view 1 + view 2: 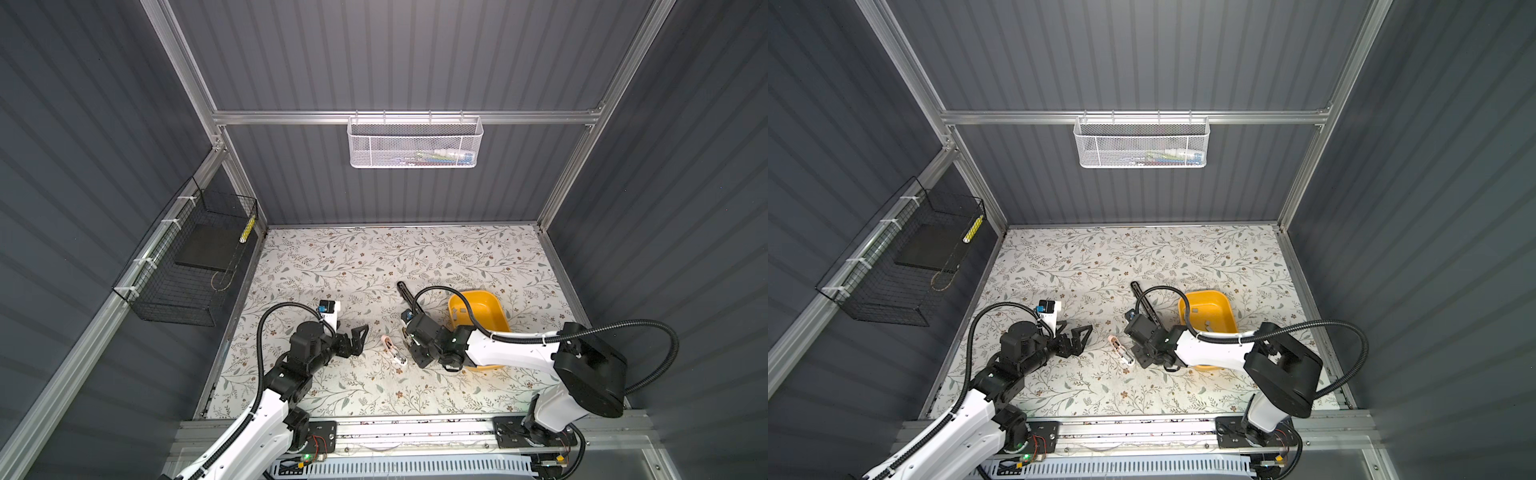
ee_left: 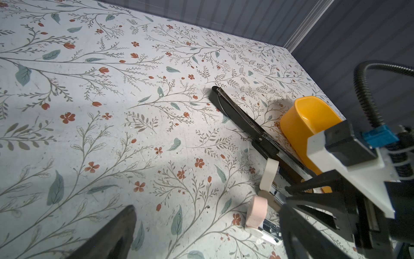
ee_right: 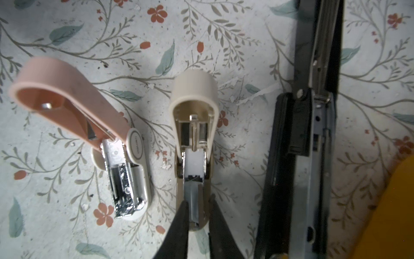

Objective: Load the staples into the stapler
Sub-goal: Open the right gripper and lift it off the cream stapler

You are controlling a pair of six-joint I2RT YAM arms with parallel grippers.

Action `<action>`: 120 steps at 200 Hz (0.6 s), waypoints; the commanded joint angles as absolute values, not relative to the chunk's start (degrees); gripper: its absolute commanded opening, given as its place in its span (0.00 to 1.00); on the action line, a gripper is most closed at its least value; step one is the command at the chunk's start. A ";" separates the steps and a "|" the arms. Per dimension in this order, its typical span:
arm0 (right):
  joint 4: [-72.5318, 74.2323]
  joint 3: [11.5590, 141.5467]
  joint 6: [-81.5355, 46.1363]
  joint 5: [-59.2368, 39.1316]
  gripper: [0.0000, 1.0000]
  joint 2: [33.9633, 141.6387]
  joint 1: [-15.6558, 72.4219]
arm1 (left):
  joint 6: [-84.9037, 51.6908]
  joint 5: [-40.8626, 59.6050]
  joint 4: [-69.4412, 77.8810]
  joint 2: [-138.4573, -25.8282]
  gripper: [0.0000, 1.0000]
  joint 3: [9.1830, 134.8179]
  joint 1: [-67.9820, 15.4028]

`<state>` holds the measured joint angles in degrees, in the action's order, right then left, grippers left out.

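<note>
Three staplers lie open on the floral table. The pink stapler [image 3: 74, 101] [image 1: 392, 351] is on the left. Beside it lies the beige stapler [image 3: 193, 89], and past that the long black stapler [image 3: 313, 134] [image 1: 405, 293]. My right gripper [image 3: 198, 204] [image 1: 409, 345] hangs over the beige stapler's front end, its jaws narrow, one on each side of the channel. A grey strip of staples [image 3: 192, 201] lies in that channel between them. More staples [image 1: 1196, 309] lie in the yellow bin [image 1: 1204, 292]. My left gripper [image 1: 354, 340] [image 2: 206, 235] stands open and empty, left of the pink stapler.
The yellow bin [image 1: 473, 292] stands right of the black stapler, partly under my right arm. A white mesh basket [image 1: 415, 141] hangs on the back rail. A black wire basket [image 1: 187, 266] hangs on the left wall. Grey walls close in the table.
</note>
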<state>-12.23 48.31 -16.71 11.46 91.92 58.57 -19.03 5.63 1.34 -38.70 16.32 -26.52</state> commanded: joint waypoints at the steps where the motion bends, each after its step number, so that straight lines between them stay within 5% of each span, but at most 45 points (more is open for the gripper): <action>1: -13.86 50.14 -17.40 13.19 0.17 93.22 58.88 | -18.28 6.14 1.56 -37.89 1.00 15.82 -26.54; 52: -13.89 50.75 -17.75 13.42 0.00 93.61 58.89 | -18.30 6.07 1.48 -37.51 1.00 15.74 -26.54; 120: -19.14 51.02 -20.58 19.29 0.00 84.76 58.81 | -18.32 6.02 1.39 -37.05 1.00 15.65 -26.54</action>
